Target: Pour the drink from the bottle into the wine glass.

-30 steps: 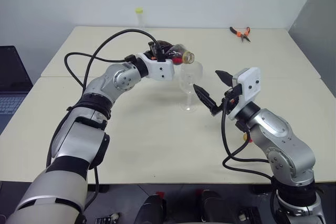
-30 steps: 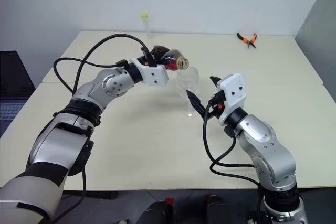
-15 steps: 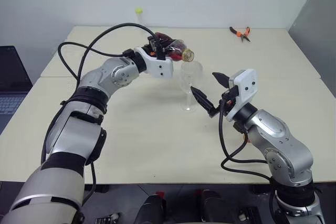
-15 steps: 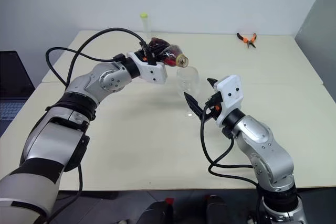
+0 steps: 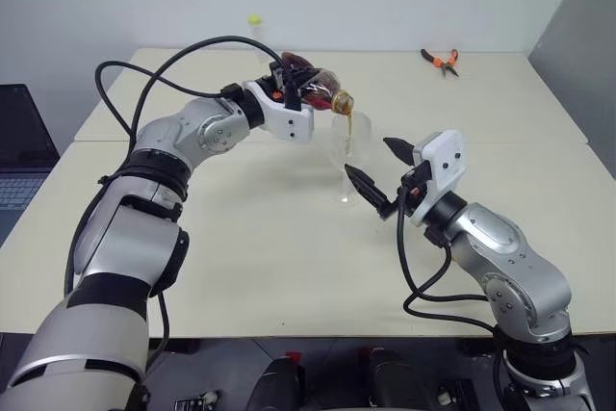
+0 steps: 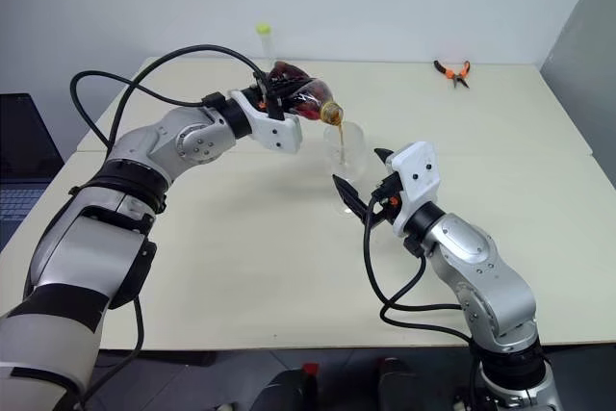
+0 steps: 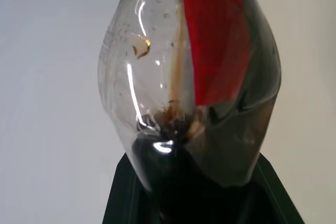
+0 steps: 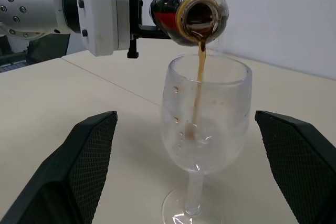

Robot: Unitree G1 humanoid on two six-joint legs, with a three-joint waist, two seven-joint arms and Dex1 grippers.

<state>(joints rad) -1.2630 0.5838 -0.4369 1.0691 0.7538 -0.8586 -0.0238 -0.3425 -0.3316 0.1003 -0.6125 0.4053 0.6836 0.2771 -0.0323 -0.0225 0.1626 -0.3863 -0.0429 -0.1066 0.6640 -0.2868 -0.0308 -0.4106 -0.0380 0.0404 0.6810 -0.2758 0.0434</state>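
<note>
Left fingers (image 6: 274, 95) clenched on the bottle (image 6: 306, 103), tipped over the wine glass (image 8: 202, 124) standing on the bench (image 5: 241, 247). Thin brown stream of drink (image 8: 198, 82) falling into the bowl. Right fingers (image 5: 380, 172) spread wide, flanking the glass without touching.

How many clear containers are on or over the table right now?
3. The bottle is tilted above the wine glass, which stands mid-table; a slim capped tube stands at the far edge. None seems hidden, though the arms cover some tabletop.
</note>
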